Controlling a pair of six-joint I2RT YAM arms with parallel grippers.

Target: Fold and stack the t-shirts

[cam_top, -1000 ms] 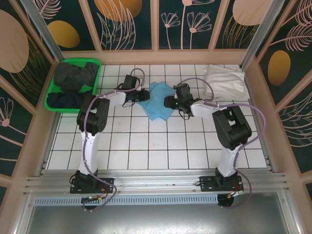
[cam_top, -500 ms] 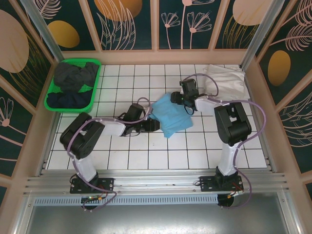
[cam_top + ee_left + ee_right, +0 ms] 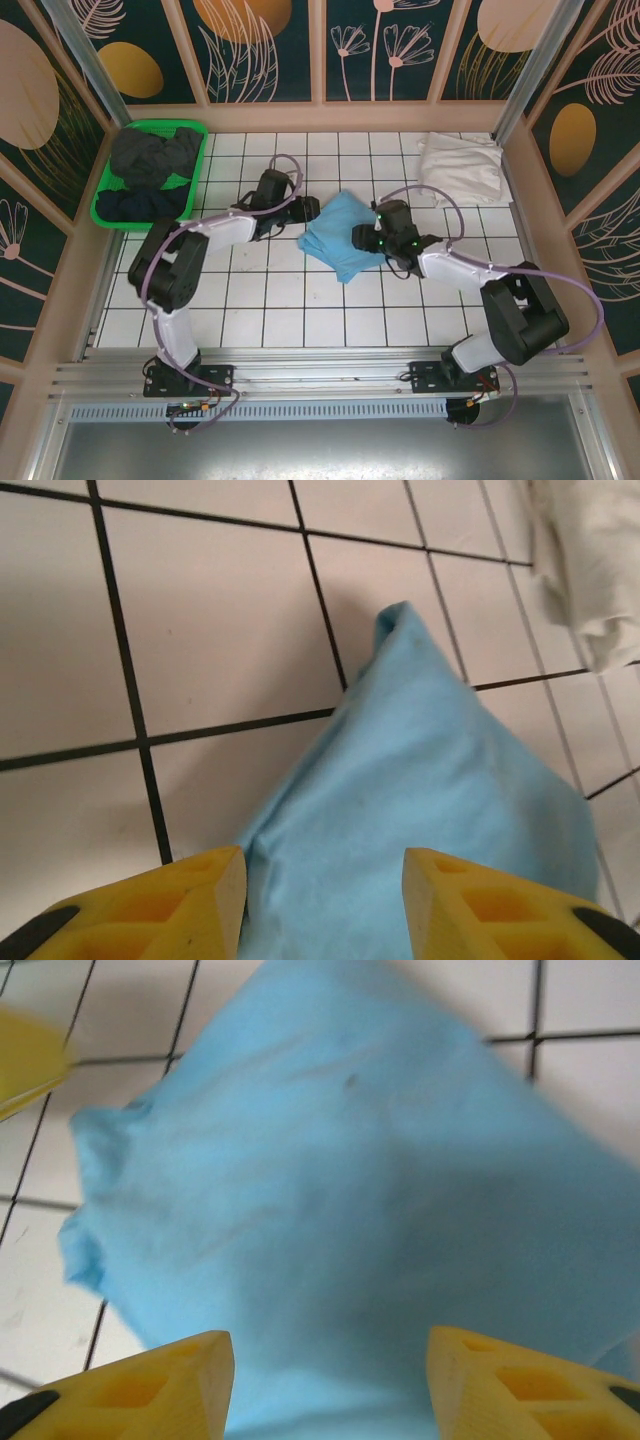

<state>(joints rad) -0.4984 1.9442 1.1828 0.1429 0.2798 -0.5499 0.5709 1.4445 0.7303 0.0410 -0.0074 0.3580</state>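
The sky-blue t-shirt [image 3: 338, 236] lies loosely spread out in the middle of the tiled table; no print shows on it. My left gripper [image 3: 306, 212] is at its upper-left edge, open, with blue cloth [image 3: 420, 780] between and beyond the yellow fingers [image 3: 195, 900]. From the right, my right gripper [image 3: 366, 240] sits over the shirt, open, its fingers [image 3: 160, 1385] wide apart above the blue fabric [image 3: 330, 1180]. A folded white t-shirt [image 3: 460, 166] rests at the far right corner. Dark t-shirts [image 3: 150, 158] lie heaped in the basket.
The green plastic basket [image 3: 103, 205] stands at the far left against the wall. An edge of the white shirt [image 3: 590, 570] shows beyond the blue one in the left wrist view. Wooden walls close in the table on three sides. Bare tiles [image 3: 300, 310] lie nearer the arm bases.
The left gripper has swung from the near-left side up to the shirt's upper-left edge. The right arm came round from the far side to the shirt's right. The shirt shifted slightly.
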